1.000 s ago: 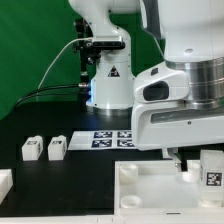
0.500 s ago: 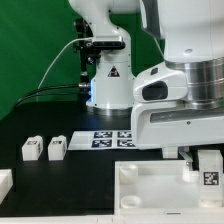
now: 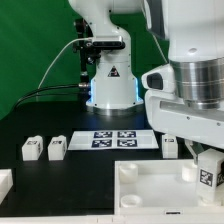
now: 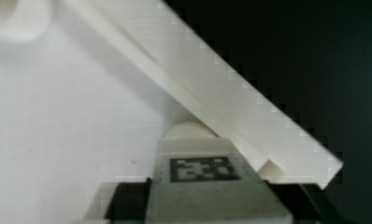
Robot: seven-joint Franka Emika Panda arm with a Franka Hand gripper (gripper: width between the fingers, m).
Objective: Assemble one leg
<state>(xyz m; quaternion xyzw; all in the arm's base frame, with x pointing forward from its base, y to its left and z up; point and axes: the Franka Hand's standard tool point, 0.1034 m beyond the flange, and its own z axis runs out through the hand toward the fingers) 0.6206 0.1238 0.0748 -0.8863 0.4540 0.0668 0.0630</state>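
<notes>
My gripper is shut on a leg, a small white block with a black-and-white tag. I hold it over the near right corner of the large white panel. In the wrist view the leg sits between my two dark fingers, close against the panel beside its raised edge. I cannot tell whether the leg touches the panel. Two more legs lie at the exterior view's left. A third stands just behind the panel.
The marker board lies on the black table in front of the robot's base. A white part shows at the exterior view's left edge. The arm's bulk fills the exterior view's right side.
The arm's body has shifted toward the exterior view's right, uncovering the leg behind the panel. The held leg has turned in place and stays in my grip.
</notes>
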